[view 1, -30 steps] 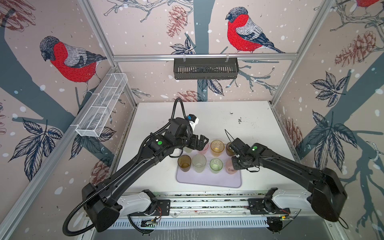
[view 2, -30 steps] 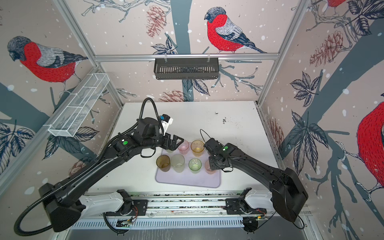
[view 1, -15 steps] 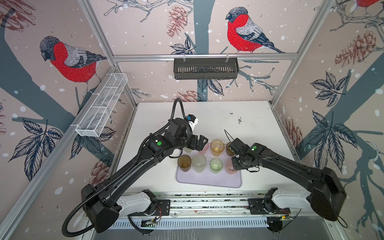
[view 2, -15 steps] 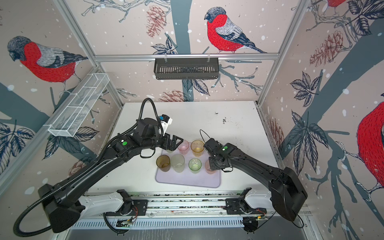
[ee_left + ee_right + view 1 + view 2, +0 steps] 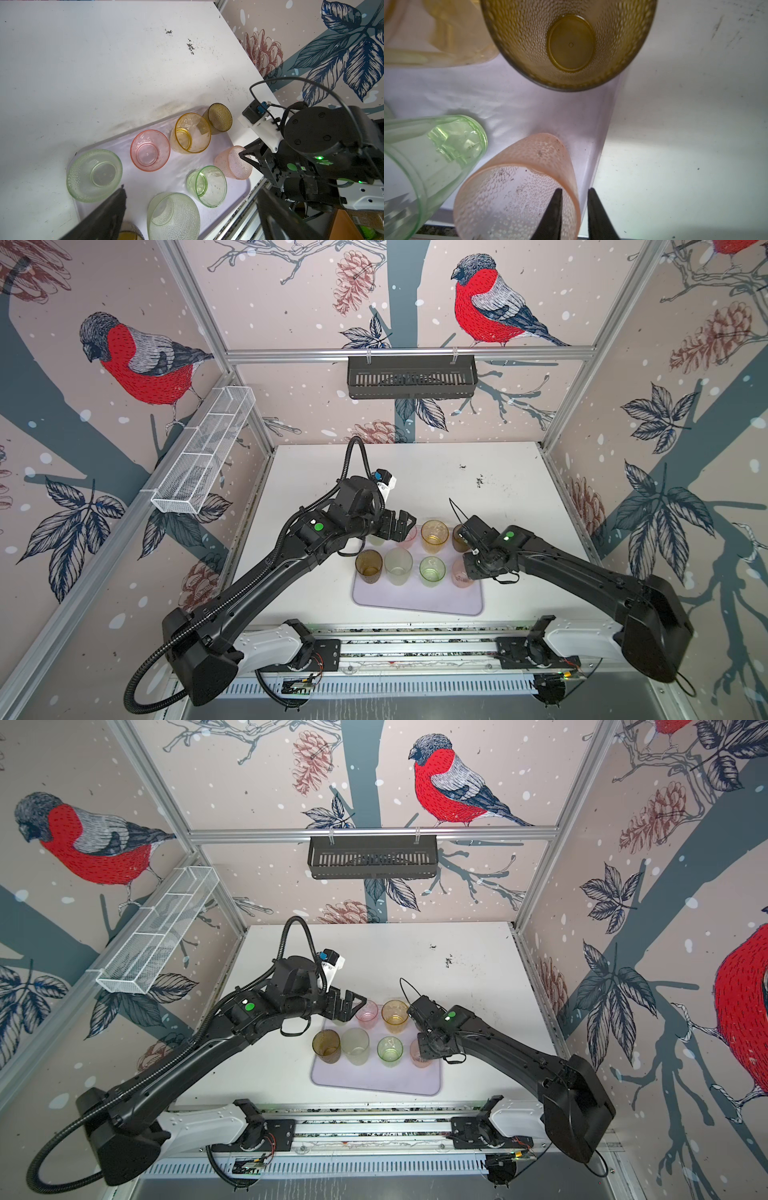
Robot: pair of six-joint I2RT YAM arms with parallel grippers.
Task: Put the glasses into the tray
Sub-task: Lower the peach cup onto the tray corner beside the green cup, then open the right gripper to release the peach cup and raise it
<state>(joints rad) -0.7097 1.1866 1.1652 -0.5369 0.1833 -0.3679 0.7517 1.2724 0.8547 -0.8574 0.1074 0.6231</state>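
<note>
Risk: right end effector [image 5: 575,189], jaws barely parted & loose astride peach glass [image 5: 517,176] wall at tray [image 5: 529,108] right rim, may snag & tip it pulling out; left end effector [image 5: 399,526] wide open, empty.

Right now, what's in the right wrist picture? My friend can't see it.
A peach glass stands on the lilac tray, its rim between the right gripper's slightly parted jaws. A brown glass and a green glass stand on the tray nearby.

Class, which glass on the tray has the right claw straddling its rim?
The peach glass at the tray's near right corner: on it alone, the right claw has one finger inside, one outside.
</note>
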